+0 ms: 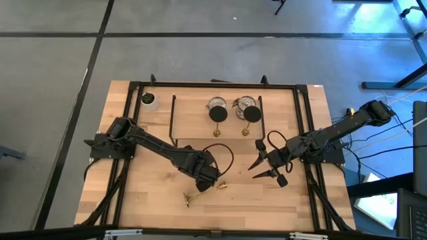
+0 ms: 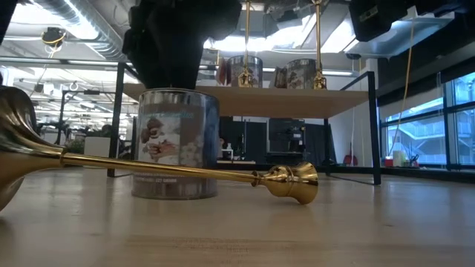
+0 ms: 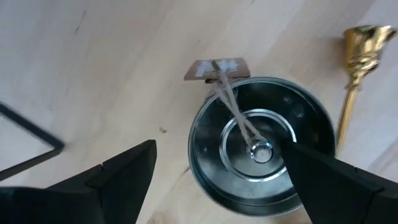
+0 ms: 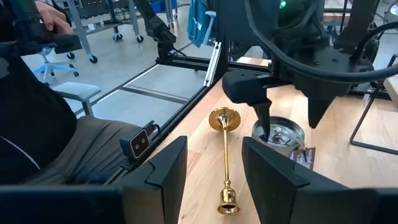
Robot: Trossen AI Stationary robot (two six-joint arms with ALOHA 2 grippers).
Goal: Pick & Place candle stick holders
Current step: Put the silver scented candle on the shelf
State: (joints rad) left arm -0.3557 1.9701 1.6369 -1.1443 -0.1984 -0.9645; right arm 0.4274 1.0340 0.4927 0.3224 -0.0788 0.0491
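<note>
Left tool [image 3: 214, 180] hangs right over the silvery cup [image 3: 261, 146] on the desk [image 1: 160, 203], fingers spread wide either side of its rim, nothing gripped. A gold stick [image 4: 225, 158] lies flat just beside it. Right tool [image 1: 265, 167] waits part-open, empty, well apart. Two more sticks [image 1: 218, 114] stand upright on the rack's shelf [image 2: 297, 99].

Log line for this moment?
left gripper: open, above cup | right gripper: empty, apart | stick: lying on table | rack: two cups, two sticks
</note>
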